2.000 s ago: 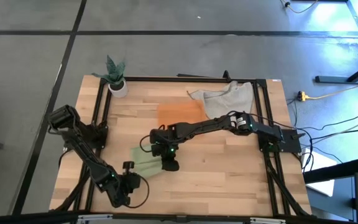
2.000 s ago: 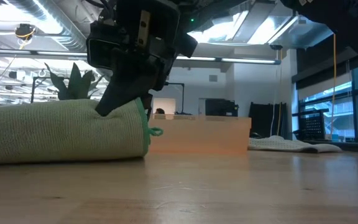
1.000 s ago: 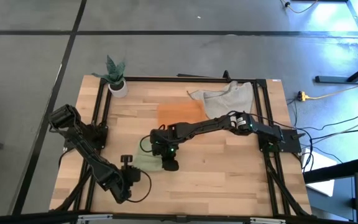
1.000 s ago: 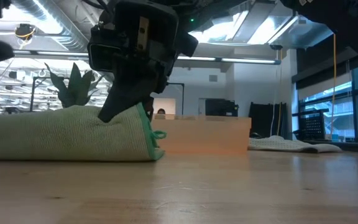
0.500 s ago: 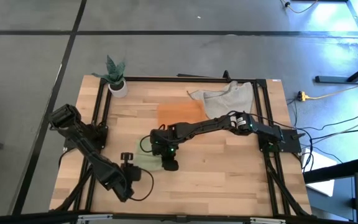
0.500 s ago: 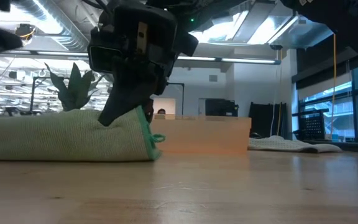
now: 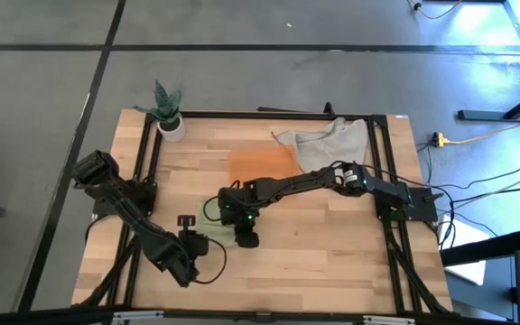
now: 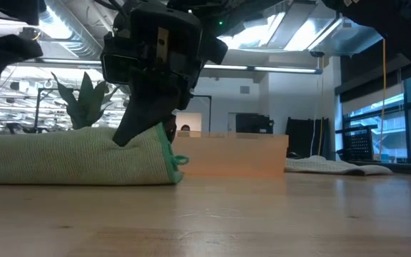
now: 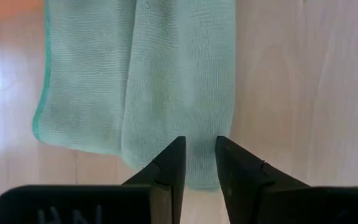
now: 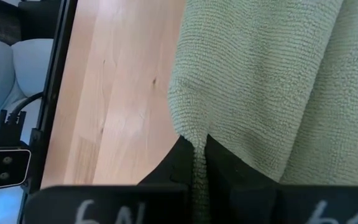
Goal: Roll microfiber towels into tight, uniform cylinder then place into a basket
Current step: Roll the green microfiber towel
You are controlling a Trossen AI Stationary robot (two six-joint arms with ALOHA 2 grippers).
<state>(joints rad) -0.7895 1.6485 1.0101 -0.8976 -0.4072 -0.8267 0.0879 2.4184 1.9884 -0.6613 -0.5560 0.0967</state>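
Now, item: green towel (image 7: 213, 234), part-rolled, long axis running between your two arms; right gripper (image 10: 199, 163) clenched, grasping its near end. Left gripper (image 9: 200, 163) just beside the far end, fingers (image 9: 174, 163) slightly apart, nothing between them; basket (image 7: 261, 165) lies well apart.

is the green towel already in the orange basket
No, the green towel lies on the wooden table, apart from the orange basket, with the right gripper pinching its edge.

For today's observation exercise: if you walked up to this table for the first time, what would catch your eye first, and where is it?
Most striking is the green towel, partly rolled, near the table's front middle. The right gripper pinches its edge shut, while the left gripper hangs over the towel's other end with a narrow gap between its fingers. Behind lie the orange basket and a grey towel.
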